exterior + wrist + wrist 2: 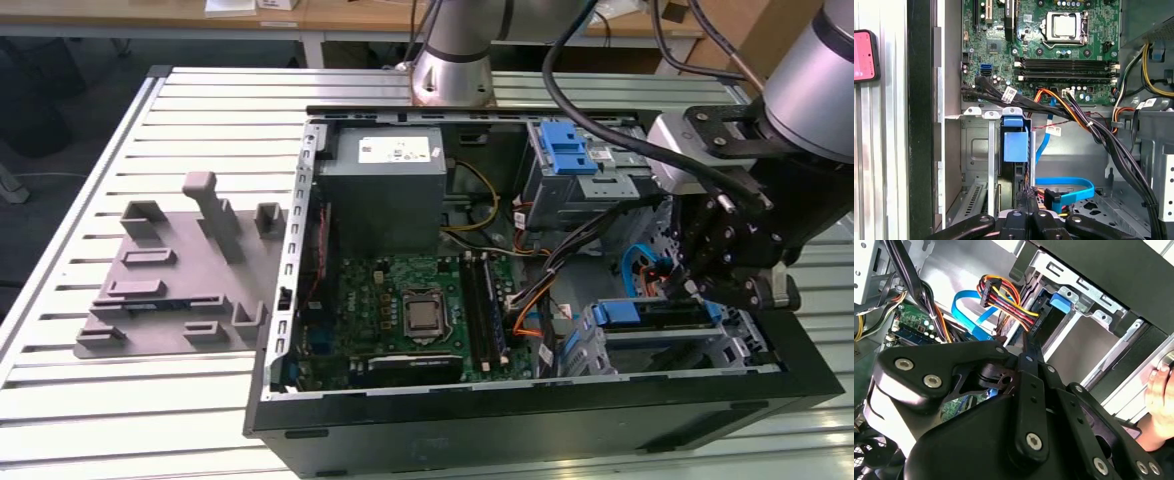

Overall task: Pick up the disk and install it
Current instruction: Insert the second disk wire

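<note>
Now we see gripper (727, 285) at case's (534, 420) 4 o'clock corner, fingers together, gripping nothing visible. Disk (1015, 145) sits in bay (654, 325). Risk: linkage snagging cables (1074, 112) beside bay, unseating connector.

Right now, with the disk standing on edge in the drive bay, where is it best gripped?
Likely its exposed end, pinched across the two flat faces, coming in line with the bay opening. The disk sits on edge between the drive bay metal walls, leaving that thin end free.
</note>
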